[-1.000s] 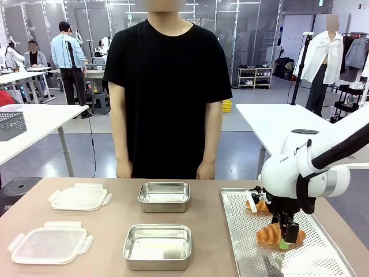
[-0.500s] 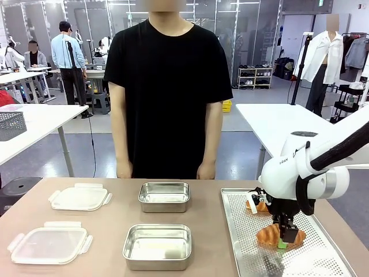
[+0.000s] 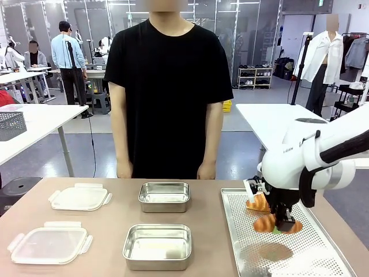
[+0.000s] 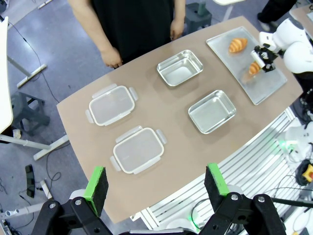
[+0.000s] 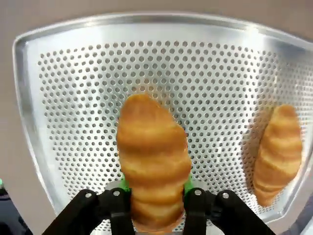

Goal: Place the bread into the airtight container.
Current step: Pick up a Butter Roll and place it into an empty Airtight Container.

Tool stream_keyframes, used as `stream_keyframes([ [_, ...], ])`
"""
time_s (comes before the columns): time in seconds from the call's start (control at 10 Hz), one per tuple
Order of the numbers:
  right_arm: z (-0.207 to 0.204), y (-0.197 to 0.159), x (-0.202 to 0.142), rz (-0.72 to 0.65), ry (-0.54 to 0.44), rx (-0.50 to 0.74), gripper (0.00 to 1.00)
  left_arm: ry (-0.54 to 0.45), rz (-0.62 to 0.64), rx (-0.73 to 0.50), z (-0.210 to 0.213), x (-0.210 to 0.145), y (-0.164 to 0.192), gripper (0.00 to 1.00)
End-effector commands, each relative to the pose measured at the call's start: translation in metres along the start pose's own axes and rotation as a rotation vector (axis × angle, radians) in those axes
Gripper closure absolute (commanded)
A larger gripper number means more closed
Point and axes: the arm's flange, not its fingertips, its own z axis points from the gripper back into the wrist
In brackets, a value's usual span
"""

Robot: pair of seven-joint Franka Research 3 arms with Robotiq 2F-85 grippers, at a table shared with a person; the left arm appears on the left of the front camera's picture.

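My right gripper is shut on a golden croissant and holds it a little above the perforated metal tray. The right wrist view shows that croissant clamped between my two fingers, with the tray below. A second croissant lies at the tray's far end, also seen as the croissant on the right. Two open steel containers, one near and one far, stand mid-table. My left gripper hangs open high above the table.
Two clear plastic lids, one near and one far, lie on the table's left side. A person in a black shirt stands at the far edge with hands down. The tray's raised rim runs beside the near container.
My right gripper has risen with the croissant, lifting it off the tray; a shadow now shows on the tray beneath it. The left arm has not moved.
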Motion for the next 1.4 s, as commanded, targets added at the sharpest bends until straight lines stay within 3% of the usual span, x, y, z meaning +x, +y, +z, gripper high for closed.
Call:
stream_keyframes([
  [0.0,0.035,0.015,0.035,-0.023,-0.021,-0.003,0.7,0.0,-0.006,0.0,0.002,0.002,0.0,0.0],
  [0.2,0.066,0.021,0.089,-0.101,-0.012,0.004,0.7,0.0,-0.006,0.0,0.002,0.002,0.0,0.0],
  [0.6,0.081,0.047,0.208,-0.01,-0.035,0.05,0.7,0.0,-0.006,0.0,0.002,0.002,0.0,0.0],
  [0.7,0.078,0.053,0.235,-0.021,-0.078,0.09,0.7,0.0,-0.006,0.0,0.002,0.002,0.0,0.0],
  [1.3,0.021,0.057,0.315,-0.037,-0.03,0.115,0.7,0.0,-0.006,0.0,0.002,0.002,0.0,0.0],
])
